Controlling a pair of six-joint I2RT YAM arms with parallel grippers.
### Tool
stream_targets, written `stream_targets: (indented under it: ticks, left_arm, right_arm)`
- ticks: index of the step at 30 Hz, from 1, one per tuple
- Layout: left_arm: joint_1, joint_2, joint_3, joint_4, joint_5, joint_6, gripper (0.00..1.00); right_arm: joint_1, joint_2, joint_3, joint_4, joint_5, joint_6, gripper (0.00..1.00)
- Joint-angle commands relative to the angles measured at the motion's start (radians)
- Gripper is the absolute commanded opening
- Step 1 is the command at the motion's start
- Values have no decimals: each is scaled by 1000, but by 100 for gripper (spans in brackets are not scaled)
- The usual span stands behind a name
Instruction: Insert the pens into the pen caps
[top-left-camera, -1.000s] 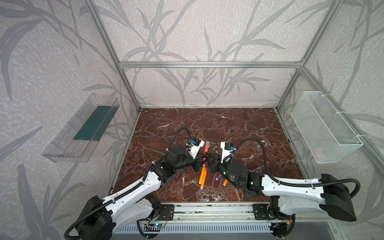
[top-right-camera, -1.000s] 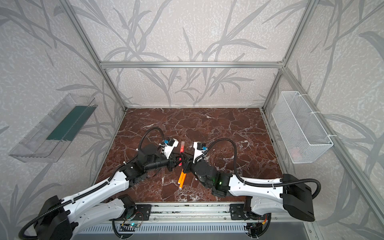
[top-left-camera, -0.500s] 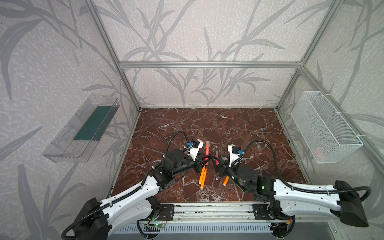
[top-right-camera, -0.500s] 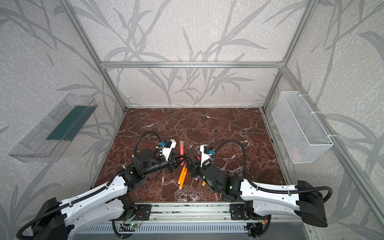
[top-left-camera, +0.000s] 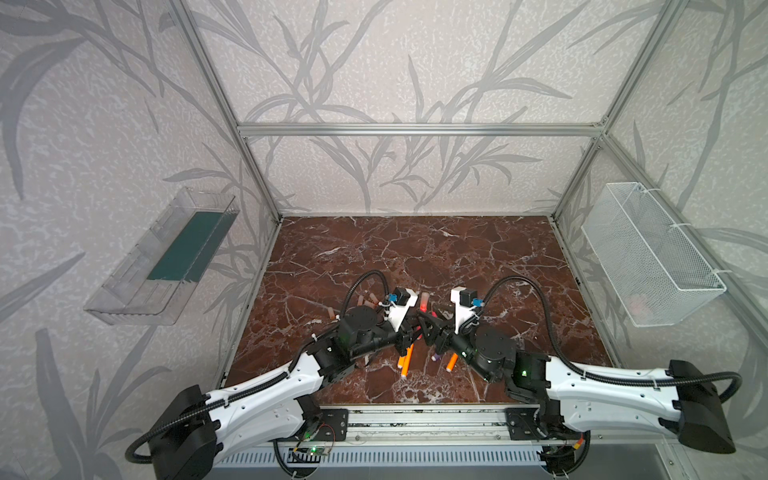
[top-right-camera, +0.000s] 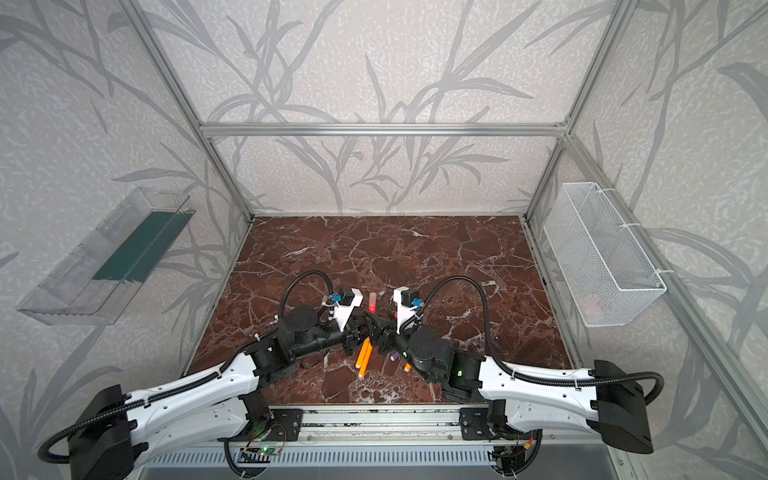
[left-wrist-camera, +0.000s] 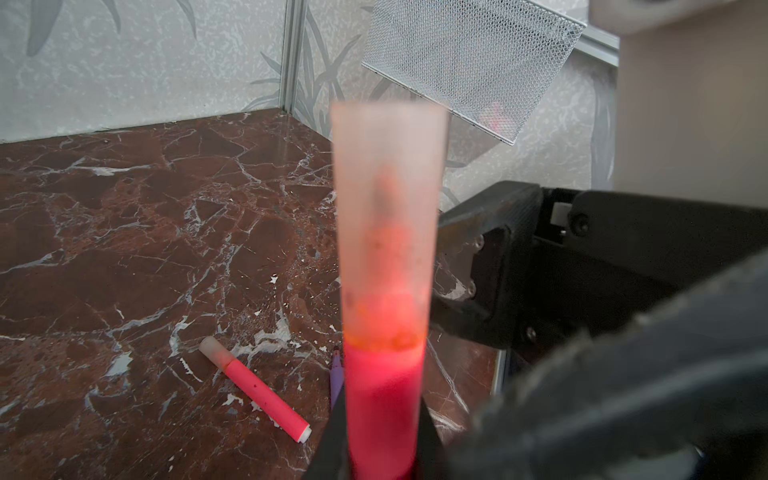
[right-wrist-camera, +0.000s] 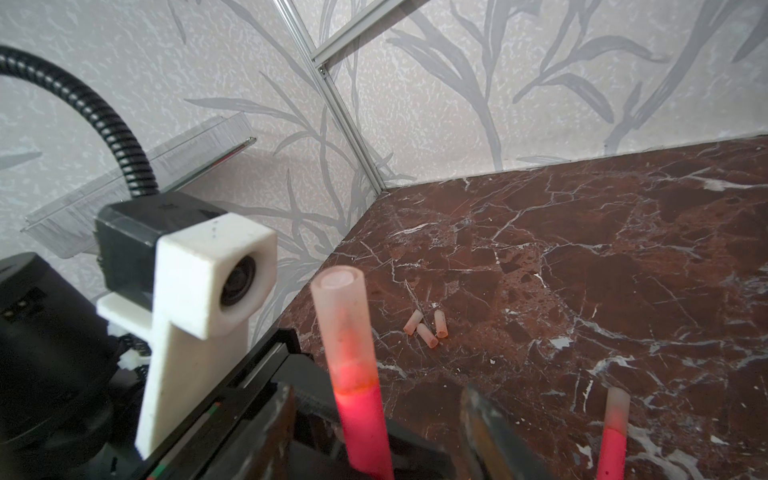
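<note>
A pink-red pen (top-left-camera: 423, 306) (top-right-camera: 372, 307) stands upright with a translucent pen cap (left-wrist-camera: 388, 199) (right-wrist-camera: 343, 320) on its tip. My left gripper (left-wrist-camera: 382, 415) is shut on its pink barrel. My right gripper (right-wrist-camera: 380, 419) is open, one jaw on either side of that pen, with gaps. A second capped pink pen (left-wrist-camera: 257, 388) (right-wrist-camera: 613, 432) lies on the floor. Two orange pens (top-left-camera: 406, 359) (top-right-camera: 365, 353), a purple pen (top-left-camera: 435, 356) and another orange pen (top-left-camera: 451, 361) lie below the grippers. Three loose caps (right-wrist-camera: 426, 328) lie in a cluster left of the left wrist.
A white wire basket (top-left-camera: 648, 257) hangs on the right wall with something pink inside. A clear plastic tray (top-left-camera: 166, 257) hangs on the left wall. The marble floor (top-left-camera: 415, 249) reaches back to the walls. Metal frame posts stand at its corners.
My right gripper has opened and let go of the capped pen, and its arm has drawn slightly to the right. My left gripper still holds the pen upright.
</note>
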Motion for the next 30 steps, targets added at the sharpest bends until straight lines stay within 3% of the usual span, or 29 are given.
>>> stream_targets:
  ticks: [1,5,12,13,17,21,26,30]
  left_arm:
    - [-9,6,-9,35,-10,26,0]
    - [-14,10,-13,39,10,27,0]
    - [-15,14,-26,47,22,29,0]
    - [-15,13,-26,37,9,29,3]
    - [-15,12,-25,-24,-100,6,35]
    - [-13,10,-16,-156,-312,-58,60]
    - [-7,24,24,-379,-566,-162,67]
    - [2,29,26,-463,-631,-219,67]
  right_arm:
    - [-2,46,53,48,-3,-13,56]
    - [-20,91,62,58,-22,16,33]
    - [-100,113,41,26,-84,116,12]
    - [-105,106,35,15,-76,117,11]
    - [-137,51,2,-83,-26,129,6]
    - [-229,-5,-15,-264,7,157,5]
    - [-400,51,12,-427,-64,176,6]
    - [-491,187,87,-489,-163,151,5]
